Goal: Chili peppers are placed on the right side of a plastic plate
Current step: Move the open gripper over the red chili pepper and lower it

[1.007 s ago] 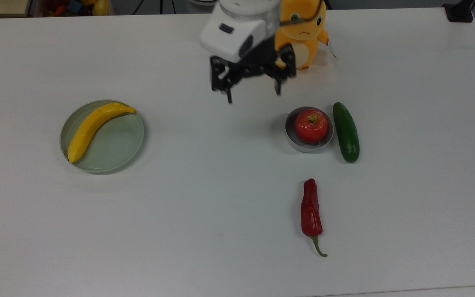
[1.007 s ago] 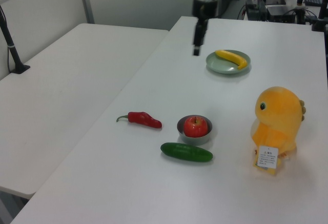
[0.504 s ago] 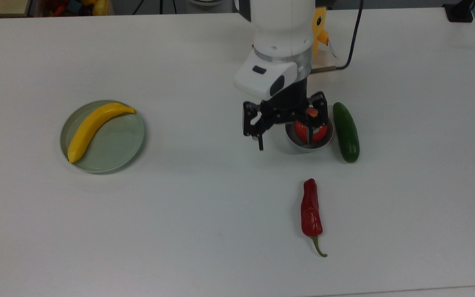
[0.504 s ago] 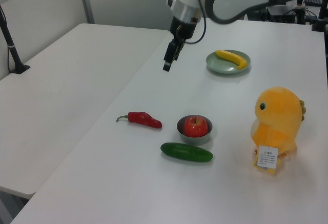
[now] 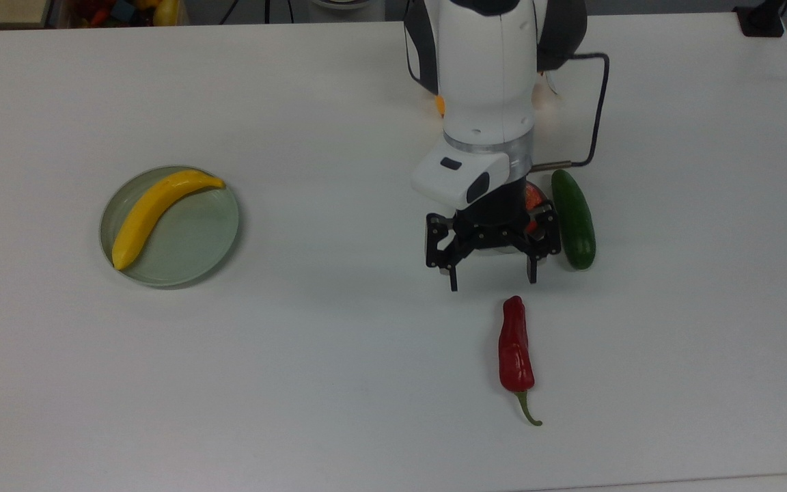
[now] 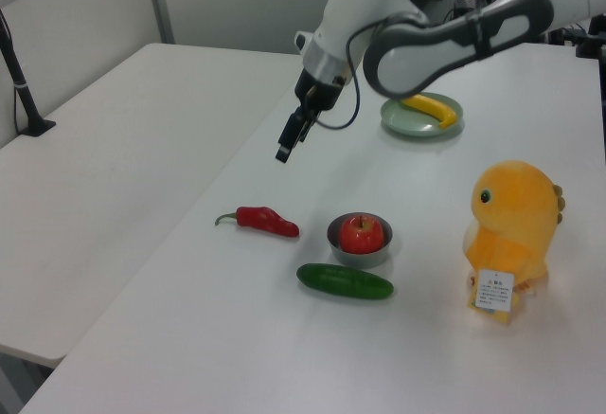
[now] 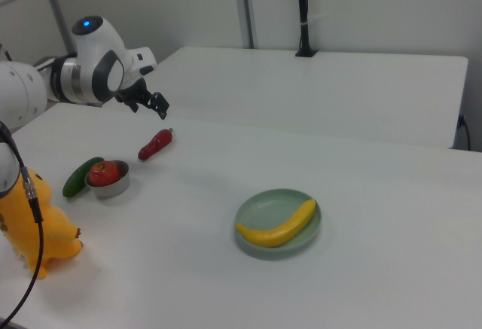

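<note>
Your gripper [image 5: 491, 279], fingers spread wide and empty, hovers above the table [image 5: 339, 383] just beside the red chili pepper [image 5: 515, 348].

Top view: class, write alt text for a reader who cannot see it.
A white robot arm holds its open black gripper above a white table, just beyond the tip of a red chili pepper. A cucumber lies beside the arm, and at the top view's left a banana rests in a pale green plate.
</note>
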Robot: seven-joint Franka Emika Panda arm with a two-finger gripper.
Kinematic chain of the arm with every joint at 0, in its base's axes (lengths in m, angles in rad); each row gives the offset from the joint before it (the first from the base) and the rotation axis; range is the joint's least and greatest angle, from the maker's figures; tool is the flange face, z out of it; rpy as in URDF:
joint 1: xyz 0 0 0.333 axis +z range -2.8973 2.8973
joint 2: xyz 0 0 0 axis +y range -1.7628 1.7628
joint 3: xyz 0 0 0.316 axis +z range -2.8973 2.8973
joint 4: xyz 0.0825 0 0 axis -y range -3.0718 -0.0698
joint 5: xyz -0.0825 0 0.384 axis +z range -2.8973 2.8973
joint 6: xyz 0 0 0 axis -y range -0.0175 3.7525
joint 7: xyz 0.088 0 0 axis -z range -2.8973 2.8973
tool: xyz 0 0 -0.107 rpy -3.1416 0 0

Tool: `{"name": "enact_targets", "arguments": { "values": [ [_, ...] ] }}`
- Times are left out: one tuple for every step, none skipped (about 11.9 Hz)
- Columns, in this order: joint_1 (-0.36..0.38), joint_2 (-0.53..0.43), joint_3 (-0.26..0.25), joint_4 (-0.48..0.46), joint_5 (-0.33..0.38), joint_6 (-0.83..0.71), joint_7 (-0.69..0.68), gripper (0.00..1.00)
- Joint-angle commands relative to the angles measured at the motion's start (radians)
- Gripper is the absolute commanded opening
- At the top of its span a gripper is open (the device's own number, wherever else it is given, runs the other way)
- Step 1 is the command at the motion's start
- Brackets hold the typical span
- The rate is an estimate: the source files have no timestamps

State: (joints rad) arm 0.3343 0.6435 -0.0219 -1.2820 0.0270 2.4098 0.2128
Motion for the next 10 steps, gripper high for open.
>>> {"name": "enact_targets", "arguments": {
  "values": [
    [0.031,0.041,-0.006,-0.005,-0.071,0.078,0.101,1.0],
    [0.035,0.054,-0.006,-0.003,-0.093,0.093,0.118,1.0],
    [0.041,0.068,-0.006,-0.005,-0.111,0.122,0.132,1.0],
    [0.043,0.082,-0.006,-0.005,-0.127,0.152,0.148,1.0],
    [0.045,0.105,-0.006,-0.008,-0.13,0.196,0.166,1.0],
    [0.046,0.12,-0.006,-0.011,-0.13,0.231,0.177,1.0],
    [0.046,0.134,-0.006,-0.013,-0.13,0.265,0.183,1.0],
    [0.046,0.146,-0.006,-0.013,-0.13,0.291,0.184,1.0],
    [0.048,0.16,-0.006,-0.011,-0.13,0.301,0.184,1.0],
    [0.049,0.169,-0.006,-0.011,-0.13,0.32,0.184,1.0]
  ]
}}
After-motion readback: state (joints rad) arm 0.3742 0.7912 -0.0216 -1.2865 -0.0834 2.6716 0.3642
